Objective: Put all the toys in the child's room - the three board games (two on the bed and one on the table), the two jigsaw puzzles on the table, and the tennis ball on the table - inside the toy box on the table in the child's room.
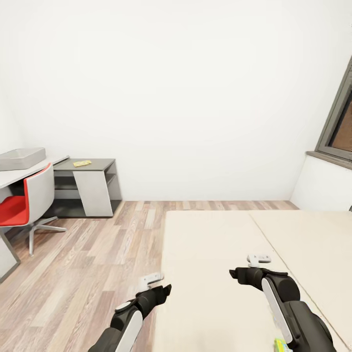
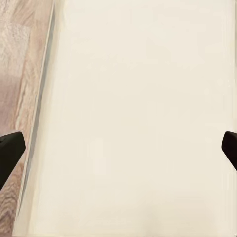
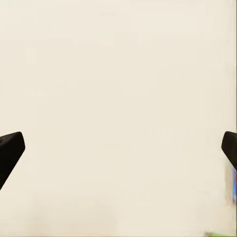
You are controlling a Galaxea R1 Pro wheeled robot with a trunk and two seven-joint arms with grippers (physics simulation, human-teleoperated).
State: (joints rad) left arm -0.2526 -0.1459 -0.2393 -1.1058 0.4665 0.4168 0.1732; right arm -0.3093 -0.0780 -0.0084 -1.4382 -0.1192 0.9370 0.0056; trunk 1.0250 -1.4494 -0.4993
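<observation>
The bed's beige mattress [image 1: 220, 274] fills the lower right of the head view. Both grippers hang low over it: my left gripper [image 1: 161, 292] above its left edge beside the wood floor, my right gripper [image 1: 240, 274] further in. In each wrist view the dark fingertips [image 2: 11, 148] [image 3: 11, 148] stand wide apart, open, with only bare mattress between them. A green and yellow printed box corner [image 1: 281, 345], too cut off to name, shows under my right forearm. The light grey toy box [image 1: 20, 158] stands on the white table [image 1: 10, 177] at the far left.
A red and grey swivel chair [image 1: 24, 203] stands at the table. Beside it is a lower dark grey cabinet [image 1: 90, 188] with a small flat yellow thing [image 1: 82, 163] on top. Wood floor [image 1: 93, 254] runs between bed and table. A window [image 1: 340, 122] is at the right.
</observation>
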